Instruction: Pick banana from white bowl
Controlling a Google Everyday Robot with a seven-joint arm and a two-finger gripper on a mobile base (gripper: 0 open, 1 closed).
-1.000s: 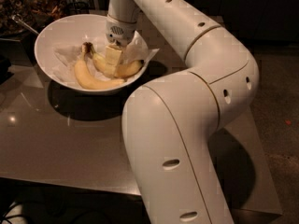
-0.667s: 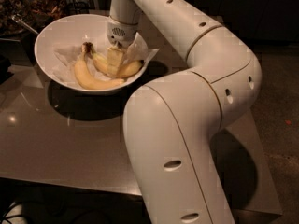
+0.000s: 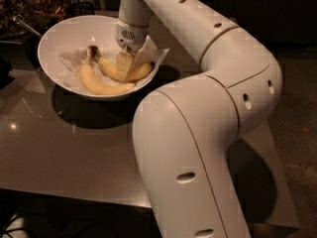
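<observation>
Nearest, the robot's white arm [image 3: 198, 148] fills five o'clock, above a grey table [image 3: 64, 148]. Farther, at ten o'clock, the bowl [image 3: 54, 43] holds the banana [image 3: 109, 69] toward its three o'clock and a paler fruit [image 3: 99, 87] at six. The gripper [image 3: 124, 63] sits on the banana; whether it grips, I cannot tell. Lifting remains.

Place: a dimly lit indoor room; exact kind unclear.
Table: glossy grey-brown table [image 3: 74, 152] bearing a white bowl [image 3: 52, 41].
Back left: dark clutter [image 3: 29, 6] behind the bowl.
Floor: dark, speckled floor [image 3: 297, 108].
Claw: claw [image 3: 125, 63] inside the bowl, at the banana [image 3: 108, 69].
</observation>
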